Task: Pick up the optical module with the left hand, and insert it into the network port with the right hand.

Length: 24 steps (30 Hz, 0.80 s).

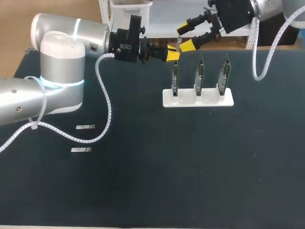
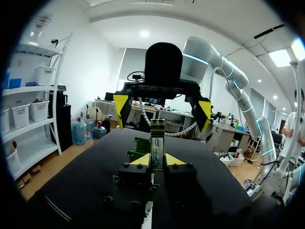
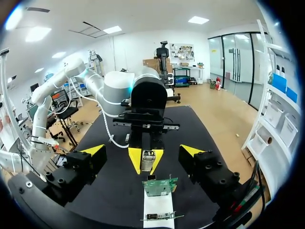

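My left gripper (image 1: 172,53) hovers above the table's back, shut on a small metal optical module (image 1: 178,46) that sticks out past its yellow tips. In the left wrist view the module (image 2: 157,142) stands between my left gripper's (image 2: 157,160) two fingers. My right gripper (image 1: 186,36) faces it, open, one yellow tip on each side of the module's free end without touching it. From the right wrist view the module (image 3: 148,160) lies ahead of my right gripper (image 3: 144,150), midway between its spread fingers. Three network cards (image 1: 198,76) stand upright in a white base (image 1: 198,98) just below both grippers.
Two spare modules (image 1: 85,127) (image 1: 81,150) lie flat on the black table (image 1: 190,162) at the left, under my left arm's white cable (image 1: 106,102). In the right wrist view the nearest network card (image 3: 160,186) and the white base (image 3: 158,207) sit below the grippers.
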Each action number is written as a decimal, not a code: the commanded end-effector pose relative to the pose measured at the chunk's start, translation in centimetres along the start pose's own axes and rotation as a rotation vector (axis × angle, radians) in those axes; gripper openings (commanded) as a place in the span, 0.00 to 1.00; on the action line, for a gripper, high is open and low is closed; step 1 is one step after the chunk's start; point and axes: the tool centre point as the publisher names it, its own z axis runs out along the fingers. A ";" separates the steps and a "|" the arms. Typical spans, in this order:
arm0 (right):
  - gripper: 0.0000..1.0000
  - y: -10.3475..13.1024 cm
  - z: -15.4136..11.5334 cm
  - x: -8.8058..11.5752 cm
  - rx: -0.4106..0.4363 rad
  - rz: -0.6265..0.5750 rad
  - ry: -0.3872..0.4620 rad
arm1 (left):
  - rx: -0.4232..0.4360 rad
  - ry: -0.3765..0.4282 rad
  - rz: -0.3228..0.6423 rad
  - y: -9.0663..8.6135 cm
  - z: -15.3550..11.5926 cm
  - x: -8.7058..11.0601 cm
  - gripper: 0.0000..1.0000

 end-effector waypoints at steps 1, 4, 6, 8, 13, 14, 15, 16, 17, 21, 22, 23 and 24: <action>1.00 -0.1 0.3 0.0 0.006 0.004 0.004 | -0.001 0.000 0.000 0.0 0.0 0.0 0.00; 1.00 -0.1 0.4 0.0 0.005 0.006 0.006 | -0.001 0.000 0.000 0.0 0.0 0.0 0.00; 1.00 -0.1 0.5 0.0 0.004 0.007 0.008 | -0.001 0.000 0.000 0.0 0.0 0.0 0.00; 1.00 -0.1 0.5 0.0 0.003 0.008 0.008 | -0.001 0.000 0.000 0.0 0.0 0.0 0.00; 1.00 -0.1 0.6 0.0 0.002 0.008 0.008 | -0.001 0.000 0.000 0.0 0.0 0.0 0.00; 1.00 -0.1 0.6 0.0 0.003 0.008 0.009 | -0.001 0.000 0.000 0.0 0.0 0.0 0.00; 1.00 -0.1 0.6 0.0 0.003 0.009 0.009 | -0.001 0.000 0.000 0.0 0.0 0.0 0.00; 1.00 -0.2 0.6 0.0 0.003 0.010 0.008 | -0.001 0.000 0.000 0.0 0.0 0.0 0.00; 1.00 -0.2 0.6 0.0 0.003 0.011 0.008 | -0.001 0.000 0.000 0.0 0.0 0.0 0.00; 0.38 -0.2 0.6 0.1 0.006 0.014 0.010 | -0.001 0.000 0.000 0.0 0.0 0.0 0.00; 0.11 -0.2 0.6 0.1 0.009 0.014 0.010 | -0.001 0.000 0.000 0.0 0.0 0.0 0.00; 0.00 -0.3 0.6 0.1 0.010 0.014 0.009 | -0.001 0.000 0.000 0.0 0.0 0.0 0.00; 0.00 -0.3 0.6 0.1 0.010 0.014 0.009 | -0.001 0.000 0.000 0.0 0.0 0.0 0.00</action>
